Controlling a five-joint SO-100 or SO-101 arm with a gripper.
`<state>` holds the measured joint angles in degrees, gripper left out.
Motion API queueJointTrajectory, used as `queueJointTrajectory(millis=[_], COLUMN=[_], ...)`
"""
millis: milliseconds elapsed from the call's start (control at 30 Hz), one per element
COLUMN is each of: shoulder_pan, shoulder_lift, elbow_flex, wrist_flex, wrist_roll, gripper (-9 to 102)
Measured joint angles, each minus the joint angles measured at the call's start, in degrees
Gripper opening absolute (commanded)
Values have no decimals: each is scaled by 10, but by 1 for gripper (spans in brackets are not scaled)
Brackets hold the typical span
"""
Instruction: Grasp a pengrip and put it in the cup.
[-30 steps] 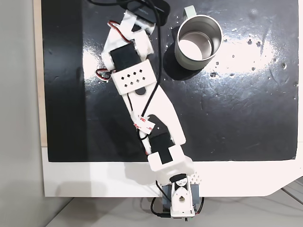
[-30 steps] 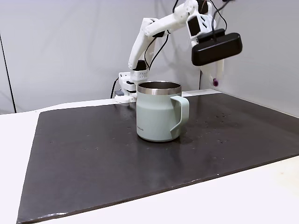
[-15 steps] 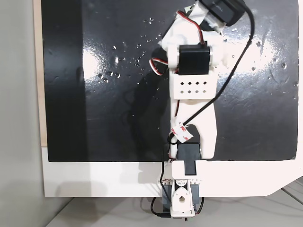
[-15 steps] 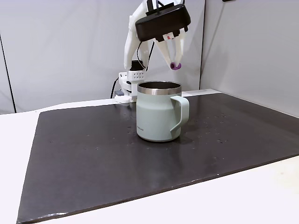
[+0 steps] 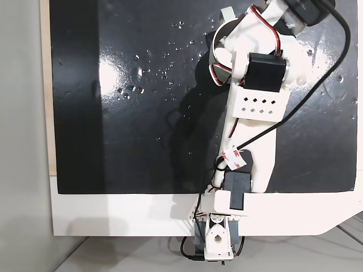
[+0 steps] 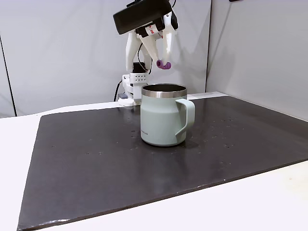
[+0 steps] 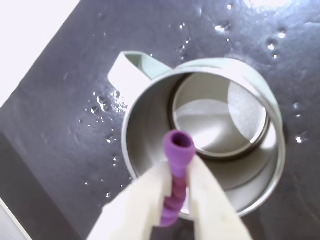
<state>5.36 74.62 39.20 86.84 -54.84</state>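
Observation:
The cup (image 6: 162, 121), a pale grey-green mug with a shiny metal inside, stands upright on the black mat (image 6: 96, 163). High above its mouth my gripper (image 6: 162, 61) is shut on the pengrip (image 6: 163, 64), a small purple ribbed piece. In the wrist view the pengrip (image 7: 176, 159) sticks out between my two white fingers (image 7: 141, 200), and its tip hangs over the cup's (image 7: 150, 102) open mouth, near the rim. From above in a fixed view, my arm covers most of the cup (image 5: 218, 52); its handle (image 5: 227, 12) peeks out.
The mat (image 5: 125, 141) carries small shiny specks (image 5: 164, 71) left of the cup. The arm's base (image 5: 216, 241) sits on the white table edge (image 5: 113, 215). Grey wall panels (image 6: 255, 48) stand behind and to the right in a fixed view.
The arm swung across with the pengrip held: from beside the cup a second ago to above its mouth now. The cup has stayed put.

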Motion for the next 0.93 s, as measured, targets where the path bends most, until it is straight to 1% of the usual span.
queueJointTrajectory(millis=[100, 133, 200, 467, 933], shoulder_pan=[5, 6, 8, 9, 16], shoulder_lift=[0, 0, 0, 0, -12], elbow_flex=[-24, -33, -48, -120, -194], wrist_flex=[2, 7, 25, 105, 147], wrist_roll=[1, 0, -7, -23, -27], gripper=[25, 29, 32, 33, 33])
